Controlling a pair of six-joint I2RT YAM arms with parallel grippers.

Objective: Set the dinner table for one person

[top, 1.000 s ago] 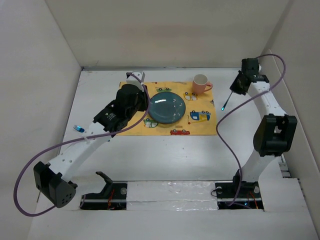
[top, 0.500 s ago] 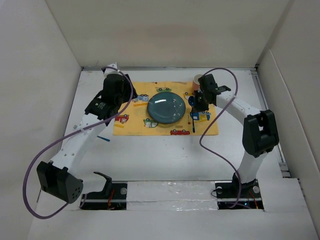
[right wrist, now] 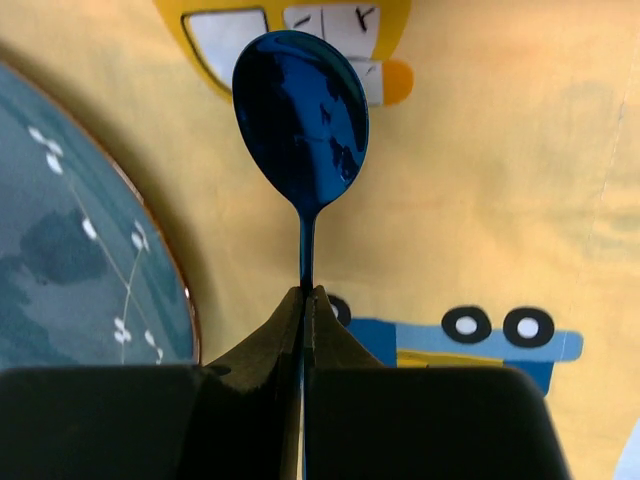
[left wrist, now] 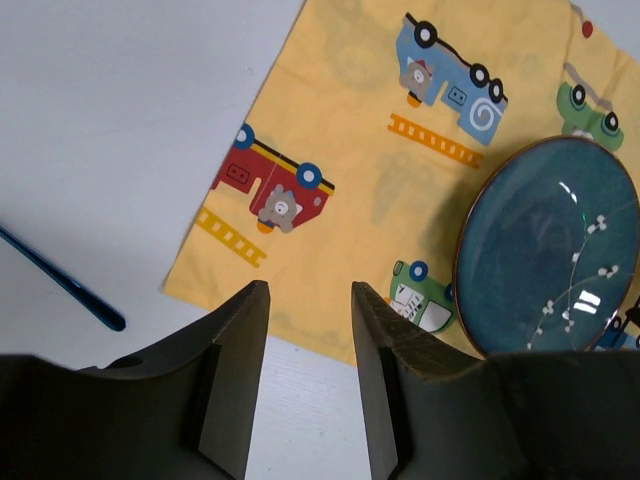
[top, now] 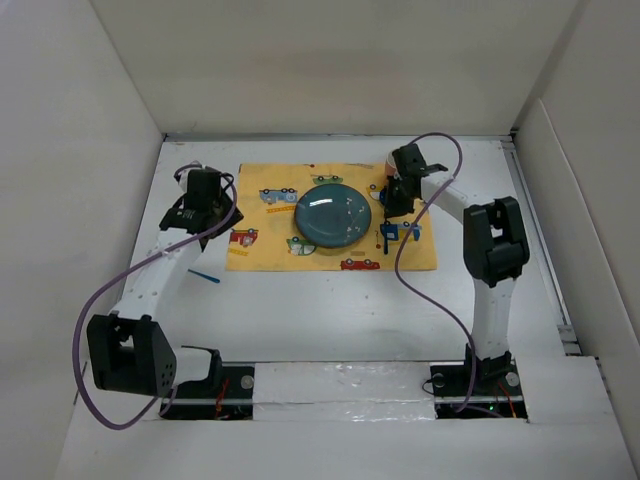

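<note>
On the white dinner table (top: 300, 310) lies a yellow car-print mat (top: 260, 250) with a dark blue plate (top: 333, 215) at its middle. My right gripper (top: 393, 203) is shut on the handle of a blue spoon (top: 385, 240). It holds the spoon low over the mat, just right of the plate. In the right wrist view the spoon bowl (right wrist: 300, 110) points away from the closed gripper (right wrist: 308, 292), with the plate's rim (right wrist: 80, 240) to the left. My left gripper (top: 212, 215) is open and empty at the mat's left edge. It also shows open in the left wrist view (left wrist: 308, 290).
A thin blue utensil (top: 205, 275) lies on the table left of the mat's near corner. Its handle shows in the left wrist view (left wrist: 60, 280). A pink cup (top: 392, 158) at the mat's far right corner is mostly hidden behind my right arm. White walls enclose three sides.
My right arm has swung in from the far right and carried the spoon over the mat beside the plate. My left arm has drawn back from the plate to the mat's left edge.
</note>
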